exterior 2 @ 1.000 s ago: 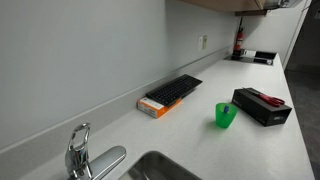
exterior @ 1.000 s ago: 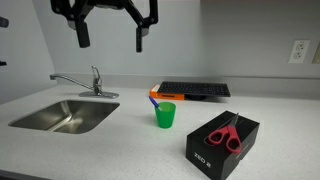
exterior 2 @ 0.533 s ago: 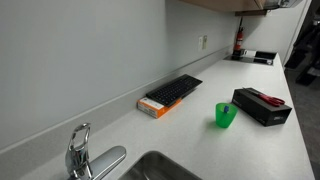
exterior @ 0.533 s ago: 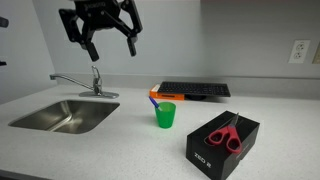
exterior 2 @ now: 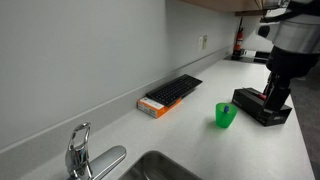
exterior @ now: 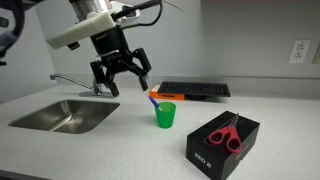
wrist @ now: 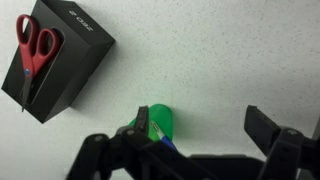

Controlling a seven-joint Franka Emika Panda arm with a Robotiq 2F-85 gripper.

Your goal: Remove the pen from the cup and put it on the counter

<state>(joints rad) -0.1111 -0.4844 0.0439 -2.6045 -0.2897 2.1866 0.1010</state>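
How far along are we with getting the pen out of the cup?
Nothing is done yet: the pen stands in the cup. In hand: the gripper hovers near the cup, fingers open and empty. Left: lower onto the pen, grip it, lift it out and lay it on the counter.

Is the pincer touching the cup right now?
Apart. In an exterior view the open pincer hangs higher than the cup and off to its side, with a plain gap between them.
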